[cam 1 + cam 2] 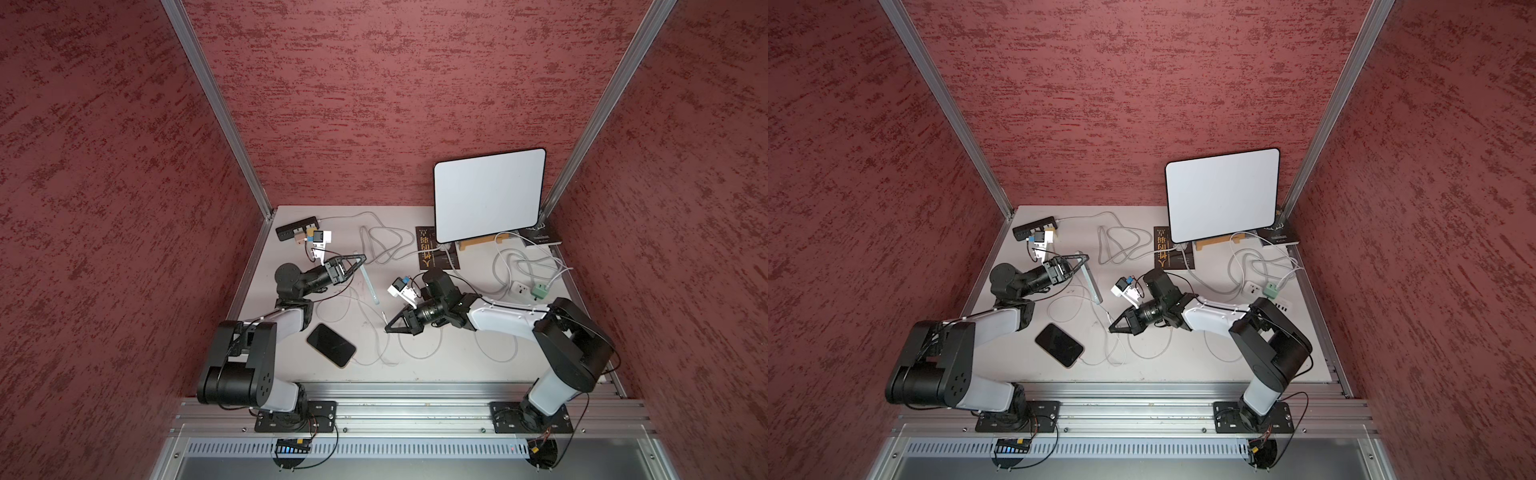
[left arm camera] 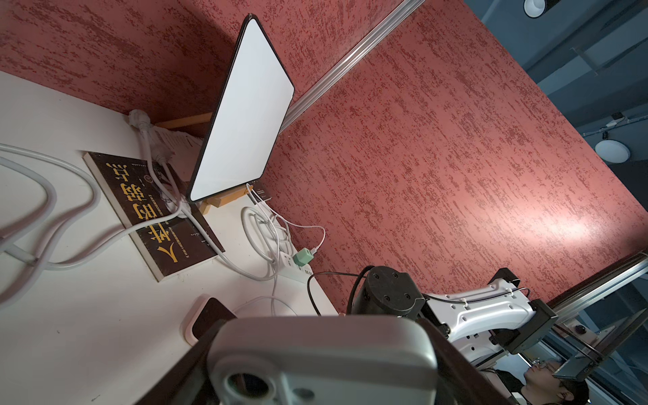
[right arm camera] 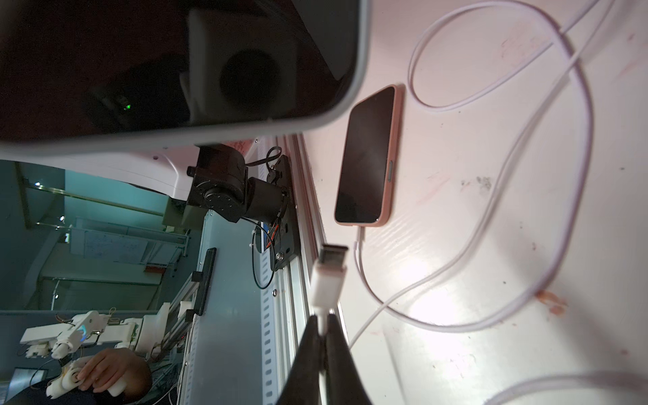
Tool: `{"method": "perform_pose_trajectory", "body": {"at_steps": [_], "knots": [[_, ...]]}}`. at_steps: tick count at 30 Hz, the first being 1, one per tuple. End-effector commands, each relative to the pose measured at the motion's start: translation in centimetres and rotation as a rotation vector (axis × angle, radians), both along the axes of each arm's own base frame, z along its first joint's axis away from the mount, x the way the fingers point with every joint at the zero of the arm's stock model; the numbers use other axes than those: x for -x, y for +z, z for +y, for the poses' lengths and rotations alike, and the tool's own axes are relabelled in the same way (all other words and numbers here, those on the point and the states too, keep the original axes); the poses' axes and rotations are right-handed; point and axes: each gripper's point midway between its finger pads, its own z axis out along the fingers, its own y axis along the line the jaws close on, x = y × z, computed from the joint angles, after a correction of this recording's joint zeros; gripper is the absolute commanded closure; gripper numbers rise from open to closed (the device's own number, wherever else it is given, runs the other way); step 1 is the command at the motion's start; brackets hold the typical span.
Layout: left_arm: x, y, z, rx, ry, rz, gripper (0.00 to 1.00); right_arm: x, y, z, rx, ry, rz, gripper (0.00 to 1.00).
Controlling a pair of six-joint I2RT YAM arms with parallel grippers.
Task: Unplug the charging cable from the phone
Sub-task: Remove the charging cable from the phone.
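1. The left gripper (image 1: pixel 361 259) is clamped on the top end of the grey phone (image 1: pixel 369 280). It holds the phone on edge above the table, so in a top view it's just a thin sliver left of centre.
2. The right gripper (image 3: pixel 322 321) is closed nearly all the way, pinching the charging cable (image 3: pixel 354 336) right behind its USB-C plug (image 3: pixel 328 277).
3. The plug is out. Its metal tip sits in open air, and the right wrist view shows a clear gap between it and the grey phone's rounded corner at the upper left of that frame.
4. A pink-cased phone (image 1: pixel 331 345) lies flat at lower centre-left, close to the table's front edge and the aluminium rail (image 1: pixel 415 392). It has its own white cable plugged into its end.
5. Loose white loops sprawl over the table (image 1: pixel 449 365) under the right gripper, so the bare space there is pretty patchy.
6. A tablet (image 1: pixel 489 193) on a wooden stand and a dark book (image 1: pixel 432 249) fill the upper right, well away from both grippers.
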Motion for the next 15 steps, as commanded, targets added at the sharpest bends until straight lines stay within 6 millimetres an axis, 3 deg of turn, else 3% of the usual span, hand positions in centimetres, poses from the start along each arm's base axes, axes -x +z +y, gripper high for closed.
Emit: {"method": "perform_pose_trajectory", "body": {"at_steps": [1,5,10,12,15], "knots": [[0.3,1.0,0.3,0.003,0.017,-0.040,1.00,-0.8,0.0,0.3,0.042,-0.016,-0.043,0.75],[0.5,0.9,0.2,0.001,0.010,-0.042,1.00,-1.4,0.3,0.0,0.058,-0.035,-0.049,0.42],[0.8,0.8,0.1,-0.005,-0.007,-0.055,1.00,-2.0,1.4,-0.3,0.039,-0.045,-0.051,0.20],[0.9,0.9,0.1,-0.005,-0.011,-0.060,1.00,-2.0,2.0,-0.4,0.029,-0.036,-0.054,0.02],[1.1,0.8,0.0,-0.007,-0.021,-0.065,1.00,-1.8,2.8,-0.4,0.014,-0.021,-0.058,0.01]]}}
